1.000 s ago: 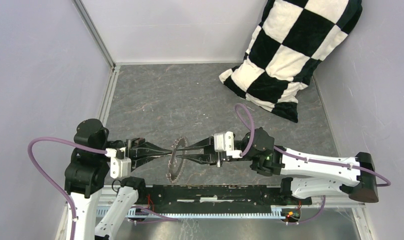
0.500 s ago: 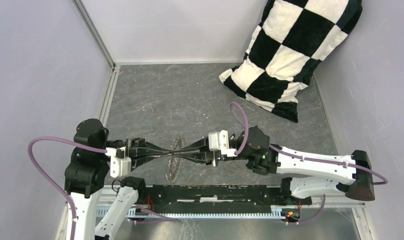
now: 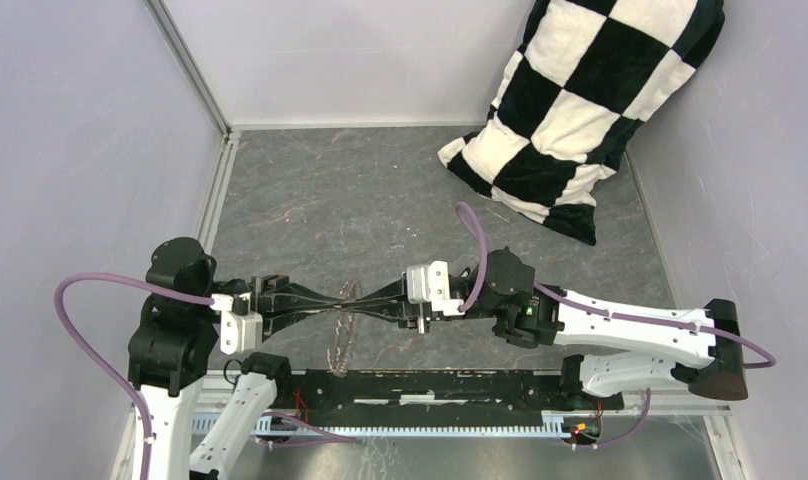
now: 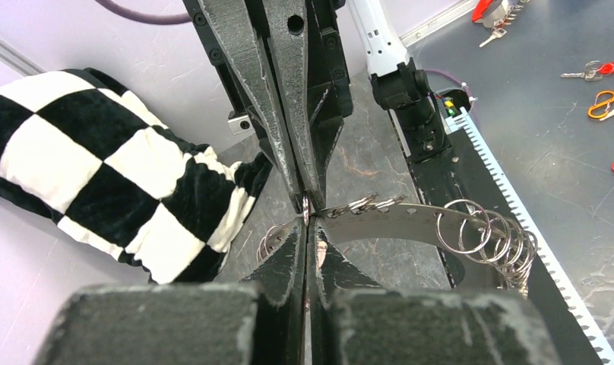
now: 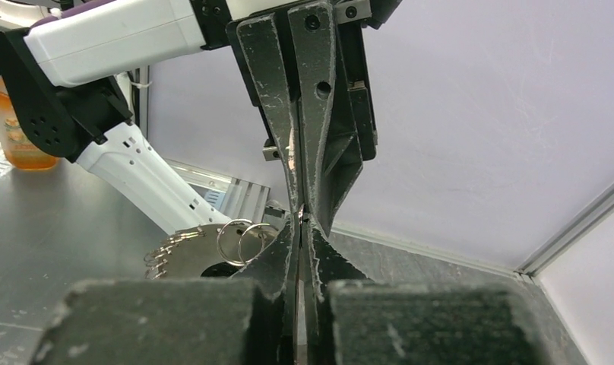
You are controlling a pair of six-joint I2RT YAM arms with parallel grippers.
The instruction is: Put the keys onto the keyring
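My left gripper (image 3: pixel 343 299) and my right gripper (image 3: pixel 360 299) meet tip to tip just below the middle of the overhead view, above the grey table (image 3: pixel 380 200). The keyring (image 3: pixel 340 345) hangs from that meeting point. It shows edge-on there, as a thin toothed line that runs down toward the black rail (image 3: pixel 430 385) along the bottom of the frame.

My left gripper is clenched on the upper edge of the keyring. In the left wrist view its fingers (image 4: pixel 289 258) are pressed flat together at centre frame. From them the ring's metal band sweeps off to the right, with a cluster of small wire loops (image 4: pixel 490 239) hanging at its far end.

My right gripper comes down from the top of that same view, and its fingers (image 4: pixel 277 137) narrow to a point that touches my left tips. They are pinched together with only a hairline between them. A sliver of bright metal sits where the two sets of tips meet, but I cannot tell whether the right one grips it.

In the right wrist view the keyring lies in the lower left, its toothed edge and two loops just beside my fingers.

A black-and-white checked pillow (image 3: pixel 590 110) leans in the upper right corner, well apart from both grippers.
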